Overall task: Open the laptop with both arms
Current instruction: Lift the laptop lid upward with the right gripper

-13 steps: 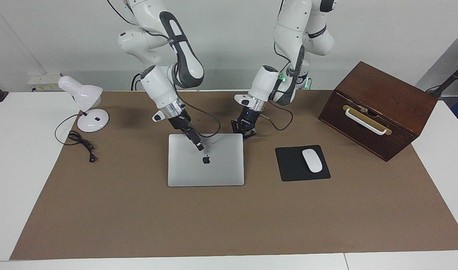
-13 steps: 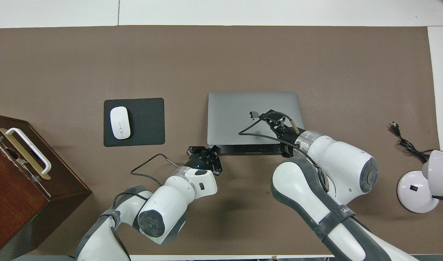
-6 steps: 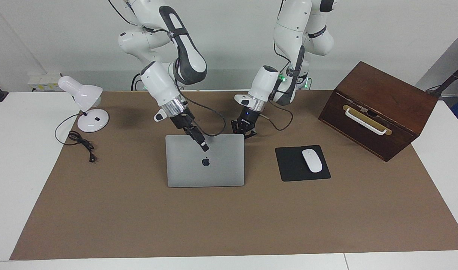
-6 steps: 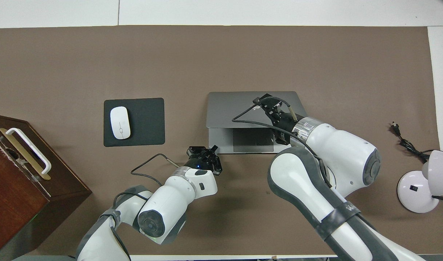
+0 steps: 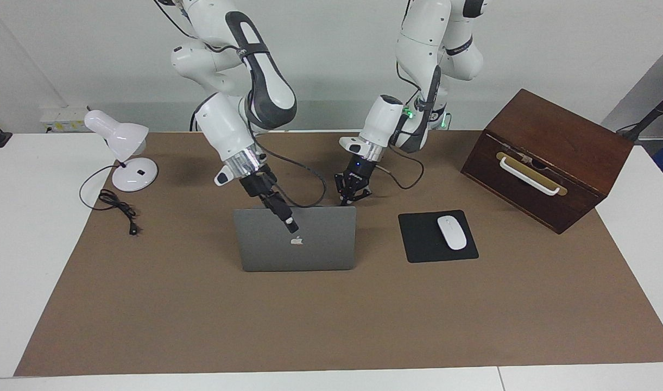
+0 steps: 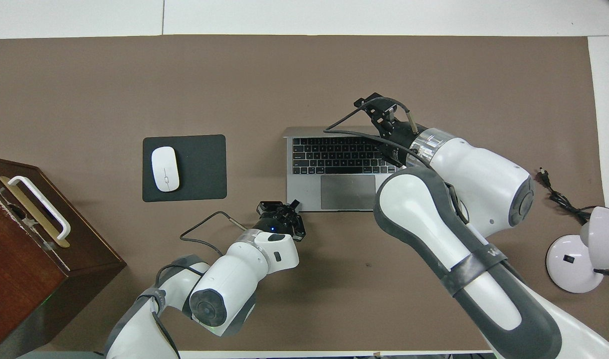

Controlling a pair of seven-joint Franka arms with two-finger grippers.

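Pinning the laptop base at centre frame, left gripper fingers shut on its corner; right gripper lifting the lid, finger state unclear.

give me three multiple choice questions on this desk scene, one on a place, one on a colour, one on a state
1. Where does the mouse lie?
A. on the black mouse pad
B. on the wooden box
C. on the laptop

2. What colour is the desk lamp?
A. black
B. white
C. red

3. How does the laptop stand?
A. shut flat
B. lid raised, keys showing
C. upside down

Answers:
1. A, the white mouse rests on the pad beside the laptop.
2. B, shade and base are both white.
3. B, the overhead view shows keyboard and trackpad, with the right gripper at the lid and the left gripper at the base's near corner.
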